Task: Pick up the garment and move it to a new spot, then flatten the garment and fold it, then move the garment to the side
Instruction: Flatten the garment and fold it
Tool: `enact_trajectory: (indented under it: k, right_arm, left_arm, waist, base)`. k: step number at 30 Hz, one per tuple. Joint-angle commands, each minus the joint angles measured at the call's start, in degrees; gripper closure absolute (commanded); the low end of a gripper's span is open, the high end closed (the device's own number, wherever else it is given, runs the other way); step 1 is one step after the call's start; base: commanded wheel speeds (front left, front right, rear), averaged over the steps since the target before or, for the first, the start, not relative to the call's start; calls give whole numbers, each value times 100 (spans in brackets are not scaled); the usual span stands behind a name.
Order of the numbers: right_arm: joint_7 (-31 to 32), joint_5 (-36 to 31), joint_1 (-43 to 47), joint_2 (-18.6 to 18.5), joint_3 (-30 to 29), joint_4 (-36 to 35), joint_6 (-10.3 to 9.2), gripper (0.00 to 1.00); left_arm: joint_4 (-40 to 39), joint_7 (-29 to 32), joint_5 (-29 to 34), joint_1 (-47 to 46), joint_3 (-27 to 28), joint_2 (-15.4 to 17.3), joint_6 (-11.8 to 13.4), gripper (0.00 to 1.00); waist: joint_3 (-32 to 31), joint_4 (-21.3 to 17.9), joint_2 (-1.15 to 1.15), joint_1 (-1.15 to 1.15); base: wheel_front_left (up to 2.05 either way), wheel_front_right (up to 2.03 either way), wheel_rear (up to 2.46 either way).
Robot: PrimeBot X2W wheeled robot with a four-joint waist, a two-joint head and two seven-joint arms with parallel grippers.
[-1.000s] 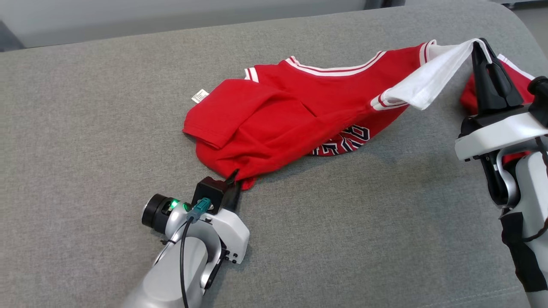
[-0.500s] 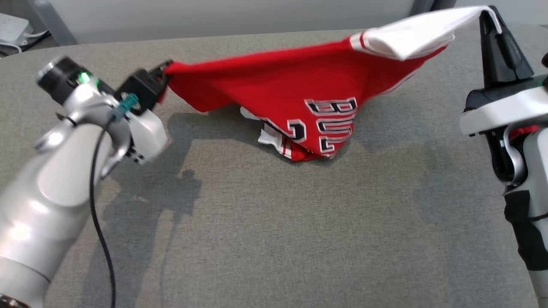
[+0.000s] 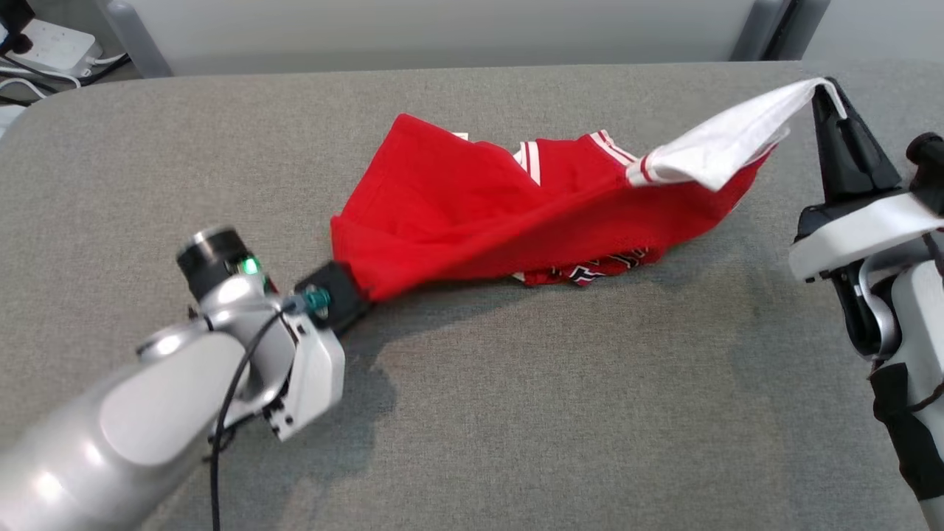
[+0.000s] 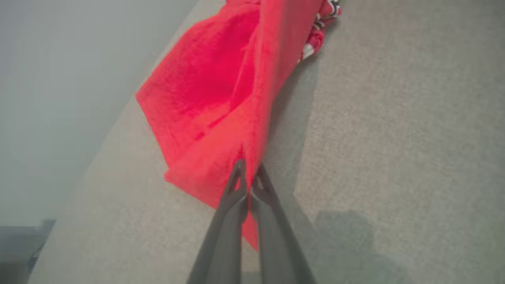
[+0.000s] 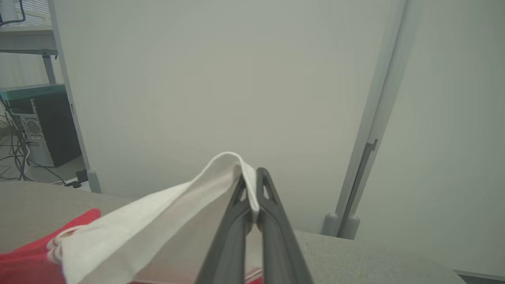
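Note:
The garment (image 3: 472, 214) is a red jersey with white trim and black-and-white lettering, stretched across the grey surface between both arms. My left gripper (image 3: 352, 289) is shut on its red corner at the lower left, and the left wrist view shows the closed fingers (image 4: 249, 185) pinching red cloth (image 4: 213, 102). At the upper right my right gripper (image 3: 827, 90) is shut on the white sleeve end, lifted off the surface; in the right wrist view the white cloth (image 5: 165, 213) drapes over the fingertips (image 5: 252, 185). The jersey's middle sags onto the surface.
The grey padded surface (image 3: 553, 413) spreads wide in front of the garment. A pale wall (image 3: 442, 29) runs behind its far edge. A white power strip with cables (image 3: 51, 51) lies past the far-left corner; a computer tower (image 5: 43, 126) stands on the floor.
My left gripper closed on the red corner, lifted it high to the left, then came back down near the surface. The head camera has shifted. The right gripper kept its hold on the white sleeve.

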Motion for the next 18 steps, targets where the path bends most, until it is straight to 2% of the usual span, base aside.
enact_trajectory:
  k: [1,5,7,8,9,13,18]
  right_arm:
    - [-34,110,40,-90,154,-87,0,100]
    - [-35,240,96,-191,293,-75,0,100]
    - [-35,282,134,-231,335,-77,0,100]
    - [-35,300,151,-251,359,-65,0,100]
    - [-35,318,163,-268,373,-61,0,100]
    - [-35,357,241,-335,337,-23,0,100]
    - [-35,351,367,-357,200,74,0,100]
  left_arm:
    - [36,-51,-119,207,174,88,9,100]
    - [710,-626,-394,902,180,-403,33,100]
    - [1076,-880,-535,1156,199,-714,32,56]
    - [1242,-1013,-559,1234,205,-854,36,16]
    - [1399,-1146,-583,1293,221,-981,53,0]
    - [1899,-1564,-606,1409,307,-1343,171,0]
    - [2240,-1716,-562,1461,324,-1514,225,0]
  waist:
    - [75,-41,0,0]
    - [139,-124,0,0]
    - [136,-135,0,0]
    - [128,-133,0,0]
    - [115,-127,0,0]
    - [27,-48,0,0]
    - [-84,116,0,0]
  base:
    - [0,0,0]
    - [0,0,0]
    - [0,0,0]
    - [0,0,0]
    - [0,0,0]
    - [0,0,0]
    - [0,0,0]
